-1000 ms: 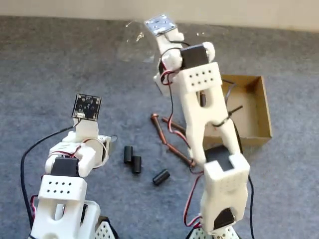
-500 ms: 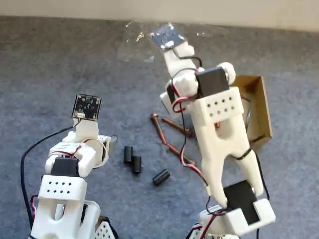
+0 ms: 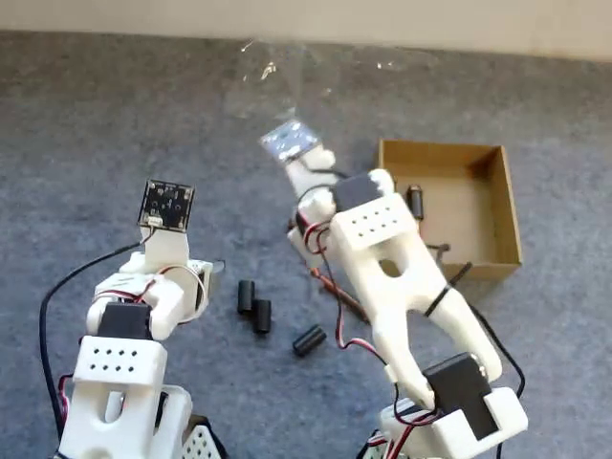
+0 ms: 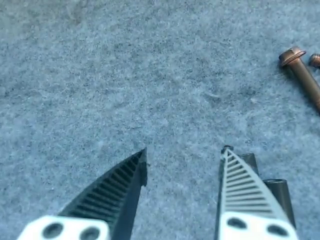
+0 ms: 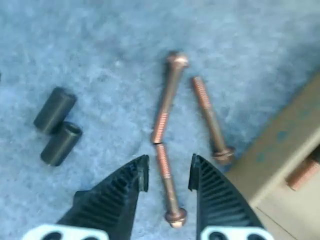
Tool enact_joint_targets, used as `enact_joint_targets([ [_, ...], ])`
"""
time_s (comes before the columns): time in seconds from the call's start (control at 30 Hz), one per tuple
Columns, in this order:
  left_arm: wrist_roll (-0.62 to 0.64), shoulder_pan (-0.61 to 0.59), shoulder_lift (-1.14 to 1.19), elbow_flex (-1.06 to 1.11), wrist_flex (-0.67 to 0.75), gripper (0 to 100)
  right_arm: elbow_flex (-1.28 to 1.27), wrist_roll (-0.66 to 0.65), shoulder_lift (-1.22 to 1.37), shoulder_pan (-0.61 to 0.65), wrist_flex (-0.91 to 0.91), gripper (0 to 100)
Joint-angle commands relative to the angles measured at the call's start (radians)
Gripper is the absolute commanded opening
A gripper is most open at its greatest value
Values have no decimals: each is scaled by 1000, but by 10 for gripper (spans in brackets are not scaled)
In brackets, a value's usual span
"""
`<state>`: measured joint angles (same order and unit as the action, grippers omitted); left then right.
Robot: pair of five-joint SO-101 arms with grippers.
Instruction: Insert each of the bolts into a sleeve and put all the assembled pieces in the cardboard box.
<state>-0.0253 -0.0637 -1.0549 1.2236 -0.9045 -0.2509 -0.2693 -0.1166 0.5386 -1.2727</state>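
Quick look at where I'm at. My right tool (image 5: 168, 165) is down low over the grey felt bench (image 3: 105, 115), fingers spread apart. One copper bolt (image 5: 166, 182) lies in the gap between them, not gripped. Two more bolts are just past it: a second bolt (image 5: 169, 95) nearly end to end with the first, and a third bolt (image 5: 210, 117) beside that, its head close to a corner of the cardboard box (image 3: 509, 206). A pair of black sleeves (image 5: 55, 110) lies side by side on the far side of the bolts from the box. From the high view a third sleeve (image 3: 309, 339) lies a little apart from that pair. Inside the box there's a boxed sleeve (image 3: 414, 201) near the wall closest to my right arm; I can't tell if a bolt is in it. My left tool (image 4: 185, 150) is spread apart too, holding nothing, low over the felt with the pair of sleeves just beside one finger.
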Motion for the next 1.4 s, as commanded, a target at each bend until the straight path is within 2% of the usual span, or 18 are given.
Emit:
enact_joint_targets([
  [0.0, -5, -8, -2, -15, 23, 220, -1, -14, -36, 53, 41, 123],
  [0.3, -8, -8, -2, -15, 23, 220, 50, -12, 73, 79, 61, 123],
  [0.5, -9, -12, -2, -15, 23, 220, 137, 94, 136, 81, 51, 123],
  [0.67, -9, -85, -2, -19, 28, 220, 140, 94, 177, 79, 59, 123],
  [0.8, -9, -97, -2, -16, 51, 220, 147, 92, 232, 79, 61, 123],
  [1.37, -9, -101, -2, -16, 54, 220, 150, 92, 335, 51, 257, 123],
])
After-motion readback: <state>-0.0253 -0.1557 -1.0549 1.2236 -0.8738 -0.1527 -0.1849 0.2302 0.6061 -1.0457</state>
